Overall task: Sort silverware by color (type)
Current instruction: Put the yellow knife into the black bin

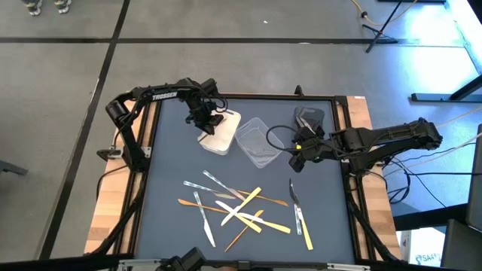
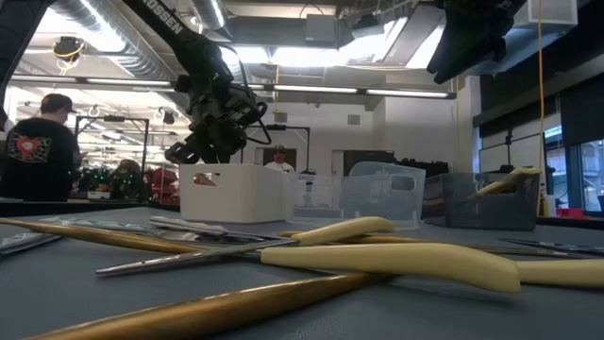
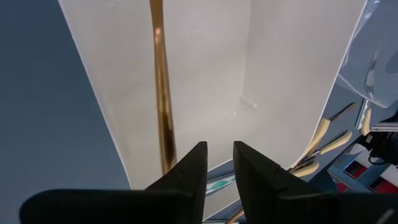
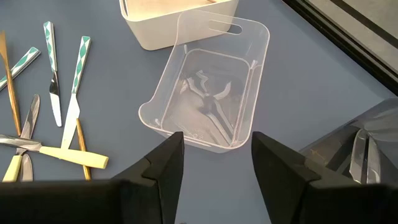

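My left gripper (image 1: pixel 205 120) (image 3: pixel 219 163) hangs over the white tub (image 1: pixel 220 135), pointing down into it. It is open by a narrow gap with nothing between the fingers. A tan-orange piece of silverware (image 3: pixel 160 93) lies inside the tub along its wall, beside the fingers. My right gripper (image 1: pixel 300 150) (image 4: pixel 214 180) stands open just to the right of the clear tub (image 4: pixel 205 93), which holds silver pieces (image 4: pixel 210 102). The rest of the silverware (image 1: pixel 241 211) lies scattered on the dark mat: yellow handles (image 2: pixel 415 260), tan-orange ones and patterned knives (image 4: pixel 76 74).
A dark grey tub (image 1: pixel 309 119) at the far right holds a few pieces; a yellow handle (image 2: pixel 510 179) sticks out of it. The three tubs stand in a row at the back of the mat. People (image 2: pixel 38 142) stand in the room beyond the table.
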Available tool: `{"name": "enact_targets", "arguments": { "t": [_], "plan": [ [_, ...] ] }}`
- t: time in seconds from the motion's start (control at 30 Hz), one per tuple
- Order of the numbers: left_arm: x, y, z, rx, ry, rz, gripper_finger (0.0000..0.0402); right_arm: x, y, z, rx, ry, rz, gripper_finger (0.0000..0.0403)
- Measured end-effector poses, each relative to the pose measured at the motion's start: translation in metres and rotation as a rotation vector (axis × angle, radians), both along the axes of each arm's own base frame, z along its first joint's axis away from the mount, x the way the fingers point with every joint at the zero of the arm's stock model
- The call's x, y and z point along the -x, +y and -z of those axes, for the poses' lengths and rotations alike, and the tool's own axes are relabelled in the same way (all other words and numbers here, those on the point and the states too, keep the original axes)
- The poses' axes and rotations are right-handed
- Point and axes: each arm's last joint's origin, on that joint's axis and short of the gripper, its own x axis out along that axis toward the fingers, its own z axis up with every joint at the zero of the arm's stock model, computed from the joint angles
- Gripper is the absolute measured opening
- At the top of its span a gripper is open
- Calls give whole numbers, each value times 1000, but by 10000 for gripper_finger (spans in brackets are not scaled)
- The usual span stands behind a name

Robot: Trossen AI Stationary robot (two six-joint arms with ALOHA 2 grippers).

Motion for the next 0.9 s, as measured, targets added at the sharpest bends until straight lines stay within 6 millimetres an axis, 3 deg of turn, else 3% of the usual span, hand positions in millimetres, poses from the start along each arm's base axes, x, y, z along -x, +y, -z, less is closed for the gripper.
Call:
{"name": "enact_targets", "arguments": {
  "t": [0.53, 0.9],
  "plan": [
    [0, 0, -1, 7, -10, 1, 73, 0, 2, 1, -44, 7, -30, 175],
    [7, -6, -28, -74, -81, 25, 73, 0, 4, 1, -101, -1, -20, 175]
  ]
}}
